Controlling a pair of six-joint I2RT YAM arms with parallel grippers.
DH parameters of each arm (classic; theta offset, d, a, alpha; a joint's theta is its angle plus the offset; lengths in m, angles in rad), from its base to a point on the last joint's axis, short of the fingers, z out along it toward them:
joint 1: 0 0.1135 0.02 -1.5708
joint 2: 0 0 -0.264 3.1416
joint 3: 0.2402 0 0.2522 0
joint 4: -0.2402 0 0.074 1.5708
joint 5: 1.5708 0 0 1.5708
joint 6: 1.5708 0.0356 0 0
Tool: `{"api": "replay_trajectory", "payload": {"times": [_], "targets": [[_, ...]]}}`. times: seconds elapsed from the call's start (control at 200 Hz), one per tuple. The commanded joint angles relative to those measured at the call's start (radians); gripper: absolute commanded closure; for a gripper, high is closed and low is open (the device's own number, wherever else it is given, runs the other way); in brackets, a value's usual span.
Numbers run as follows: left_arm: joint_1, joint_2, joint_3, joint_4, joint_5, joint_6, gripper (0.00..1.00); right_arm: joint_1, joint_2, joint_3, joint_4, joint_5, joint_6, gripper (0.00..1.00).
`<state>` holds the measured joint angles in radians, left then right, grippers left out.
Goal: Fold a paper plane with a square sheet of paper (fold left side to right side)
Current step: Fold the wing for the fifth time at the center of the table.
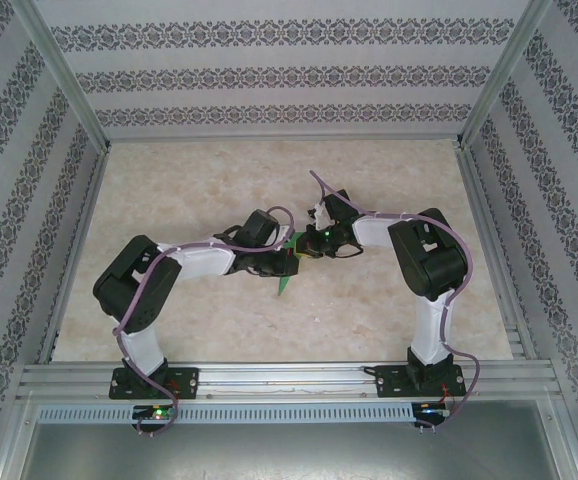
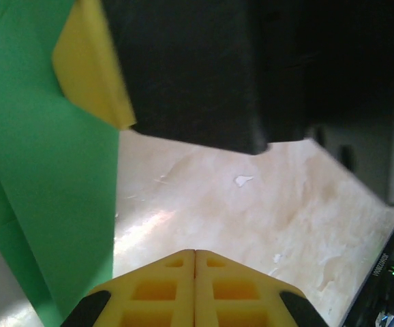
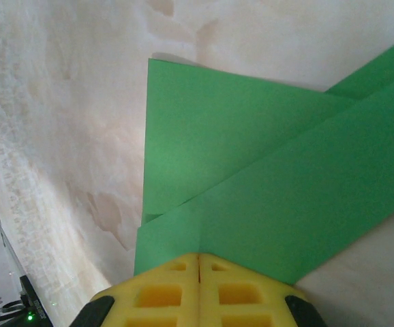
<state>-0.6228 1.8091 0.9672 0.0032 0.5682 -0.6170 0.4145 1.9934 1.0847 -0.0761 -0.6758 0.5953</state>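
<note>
Mid-frame on the bench, the left gripper and right gripper are both sitting closed against the part-folded green paper, which is looking flimsy, slippery and best pinched at a free edge.

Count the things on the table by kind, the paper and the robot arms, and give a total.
Green paper: 1
Robot arms: 2 (left arm, right arm)
Total: 3
</note>
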Motion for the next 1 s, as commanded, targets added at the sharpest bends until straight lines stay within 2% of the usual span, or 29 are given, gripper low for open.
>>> {"api": "replay_trajectory", "payload": {"times": [0.0,0.465,0.759,0.994], "targets": [[0.027,0.023,-0.008,0.073,0.024,-0.038,0.94,-0.007,0.066,-0.018,-0.073,0.07,-0.024,1.0],[0.053,0.118,0.009,0.135,0.045,-0.048,0.94,-0.003,0.064,-0.023,-0.074,0.079,-0.026,1.0],[0.053,0.115,-0.01,0.04,0.029,0.02,0.94,-0.005,0.07,-0.019,-0.098,0.094,-0.042,1.0],[0.051,0.075,-0.059,0.012,0.063,0.064,0.94,-0.008,0.08,-0.008,-0.113,0.097,-0.052,1.0]]}}
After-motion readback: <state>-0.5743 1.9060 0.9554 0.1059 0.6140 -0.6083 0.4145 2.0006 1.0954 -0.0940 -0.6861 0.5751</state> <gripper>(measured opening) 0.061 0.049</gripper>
